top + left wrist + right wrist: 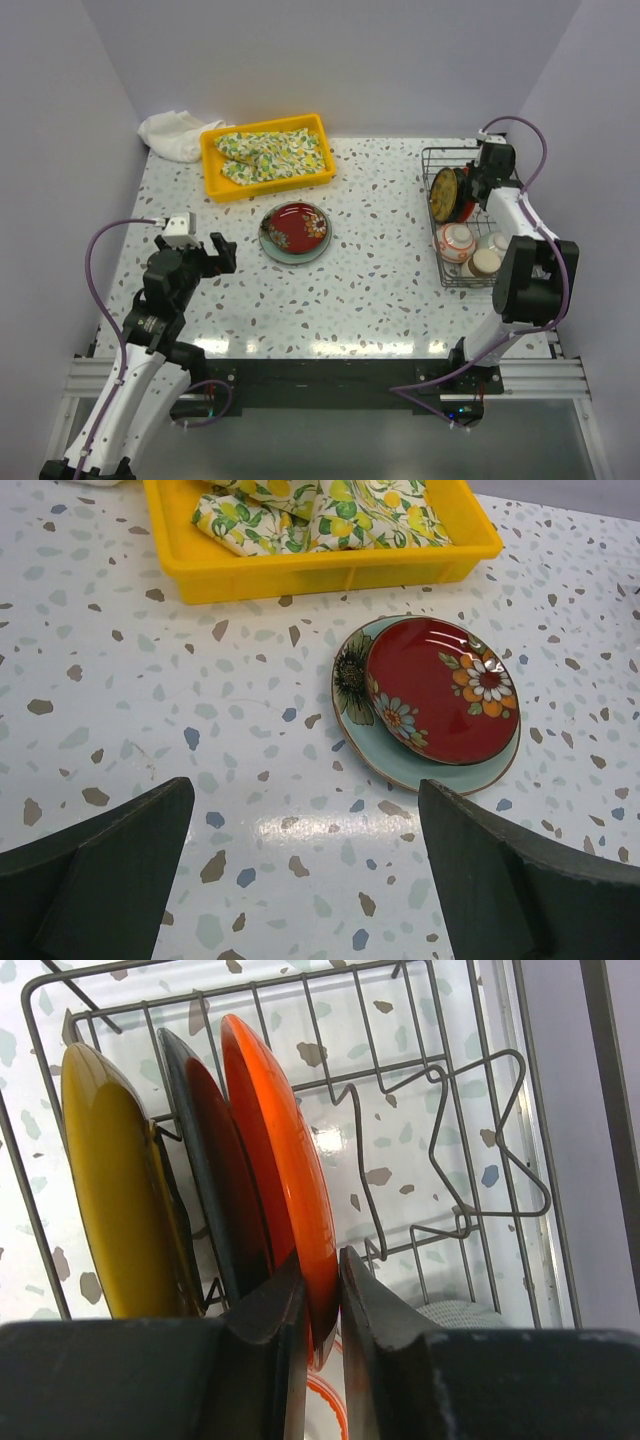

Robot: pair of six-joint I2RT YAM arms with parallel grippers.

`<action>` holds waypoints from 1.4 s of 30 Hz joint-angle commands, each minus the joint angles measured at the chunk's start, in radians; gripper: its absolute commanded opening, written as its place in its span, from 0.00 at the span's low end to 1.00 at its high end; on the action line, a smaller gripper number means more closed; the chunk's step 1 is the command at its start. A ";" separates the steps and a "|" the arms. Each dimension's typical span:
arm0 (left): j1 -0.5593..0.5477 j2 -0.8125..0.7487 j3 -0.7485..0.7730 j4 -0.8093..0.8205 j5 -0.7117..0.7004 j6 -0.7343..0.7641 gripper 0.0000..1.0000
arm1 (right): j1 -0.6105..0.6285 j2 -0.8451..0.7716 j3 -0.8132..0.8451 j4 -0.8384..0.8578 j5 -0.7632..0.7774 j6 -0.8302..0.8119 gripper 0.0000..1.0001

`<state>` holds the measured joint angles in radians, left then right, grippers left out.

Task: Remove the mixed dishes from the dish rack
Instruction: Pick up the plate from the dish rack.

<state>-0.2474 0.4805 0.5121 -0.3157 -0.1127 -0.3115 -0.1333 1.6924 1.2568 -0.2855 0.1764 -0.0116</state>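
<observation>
The dish rack (432, 158) stands at the table's right edge. My right gripper (478, 186) reaches into its far end. In the right wrist view the gripper (322, 1280) is shut on the rim of an upright orange-red plate (275, 1130). A black-red plate (212, 1180) and a brown-yellow plate (115, 1190) stand beside it between the rack's wires (470, 1110). A red-patterned white bowl (457, 241), a celadon bowl (496, 243) and a tan cup (486, 263) sit in the rack's near half. A pale green-blue plate (272, 246) lies mid-table with a red flowered dish (296, 226) on it. My left gripper (205, 255) is open and empty.
A yellow tray (216, 170) with a floral cloth (272, 155) stands at the back left, and a white cloth (172, 134) lies beside it. In the left wrist view the plate (430, 770), the red dish (440, 685) and the tray (320, 572) lie ahead of my open gripper (305, 790).
</observation>
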 commanded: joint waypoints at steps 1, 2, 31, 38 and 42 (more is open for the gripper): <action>0.003 -0.003 -0.003 0.046 -0.005 0.017 0.99 | 0.017 -0.063 0.042 -0.007 0.087 0.016 0.03; 0.003 -0.006 -0.004 0.046 -0.005 0.017 0.99 | 0.023 -0.069 0.043 -0.012 0.107 -0.014 0.03; -0.013 -0.017 -0.014 0.053 -0.024 0.014 0.99 | 0.167 -0.266 0.067 -0.052 0.526 -0.148 0.00; -0.041 0.004 -0.018 0.059 -0.010 0.011 0.99 | 0.172 -0.359 0.075 -0.081 0.494 -0.116 0.00; -0.056 0.050 -0.014 0.067 0.011 0.012 0.99 | 0.195 -0.427 0.055 -0.081 0.344 -0.088 0.00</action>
<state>-0.2878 0.4942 0.4988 -0.3008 -0.1173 -0.3119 0.0357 1.3579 1.2858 -0.3862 0.6342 -0.1287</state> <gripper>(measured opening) 0.992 0.130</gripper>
